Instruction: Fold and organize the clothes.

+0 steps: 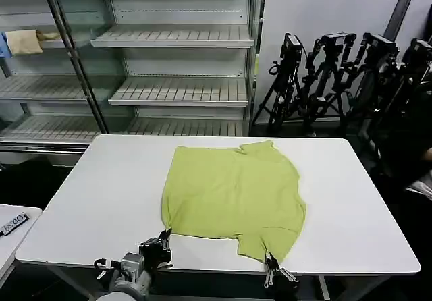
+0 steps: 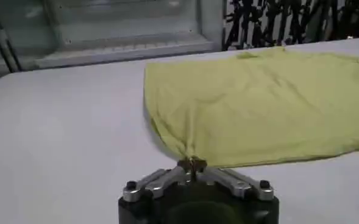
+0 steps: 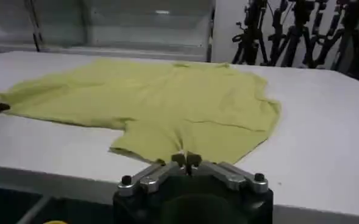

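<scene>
Lime short-sleeved shirt (image 1: 233,196) lies spread on the white bench (image 1: 88,206), near its front edge. My left claw (image 1: 165,235) pinches its near-left corner; my right claw (image 1: 268,257) is clamped on the near sleeve hem.

"5500" on a corner tag (image 1: 13,224)

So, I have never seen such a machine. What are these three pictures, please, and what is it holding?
This is a robot with two arms. One picture comes from a camera on its head, looking down at a white table. The other two come from cameras on its wrists, so each shows that arm's jaws from close behind. On the table lies a lime green shirt, spread flat. The left gripper is shut on the shirt's near corner, and the right gripper is shut on the near sleeve. Behind the table stand shelves.
</scene>
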